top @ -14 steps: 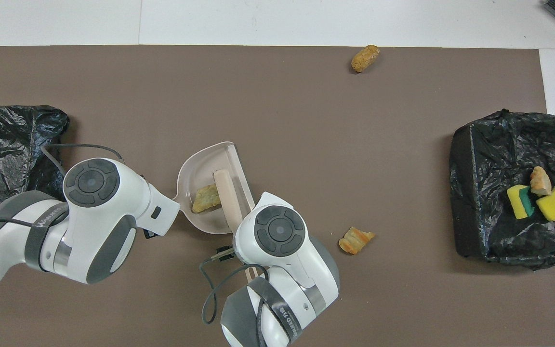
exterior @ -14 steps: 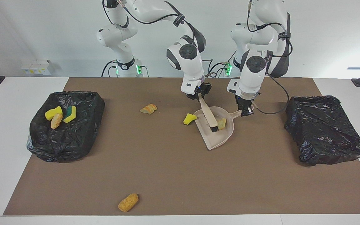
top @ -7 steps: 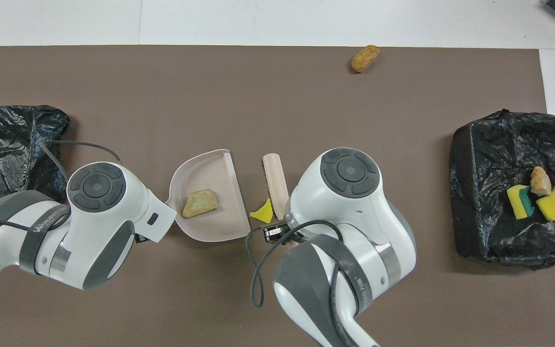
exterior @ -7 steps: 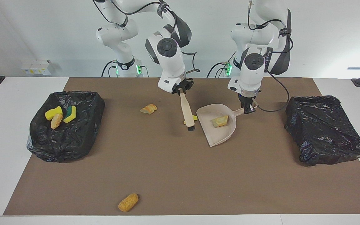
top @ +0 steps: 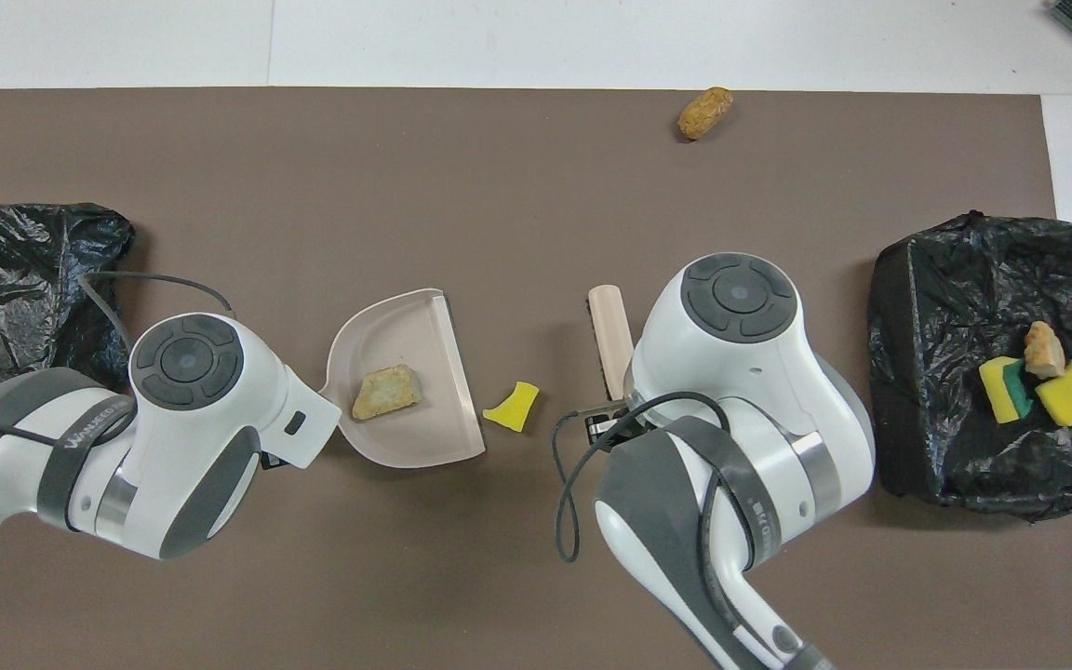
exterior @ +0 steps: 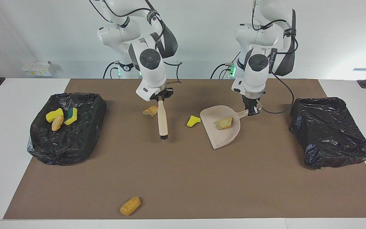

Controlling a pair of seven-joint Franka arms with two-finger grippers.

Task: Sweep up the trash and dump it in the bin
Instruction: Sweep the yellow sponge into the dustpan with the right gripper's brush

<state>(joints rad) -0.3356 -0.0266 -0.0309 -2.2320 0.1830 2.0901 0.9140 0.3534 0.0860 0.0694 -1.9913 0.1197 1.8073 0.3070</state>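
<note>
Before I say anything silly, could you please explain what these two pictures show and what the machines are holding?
They show two robot arms at one table. One camera faces them from across the table; the other looks steeply down from above their end, so the two views are turned half round.

The left gripper is shut on the handle of a beige dustpan that holds one bread lump. The right gripper is shut on a small brush, bristles down.

On the brown mat lie a yellow sponge piece beside the dustpan, a bread piece by the brush and a crusty lump farthest from the robots. A black-lined bin stands at each end; the other bin holds three pieces.
</note>
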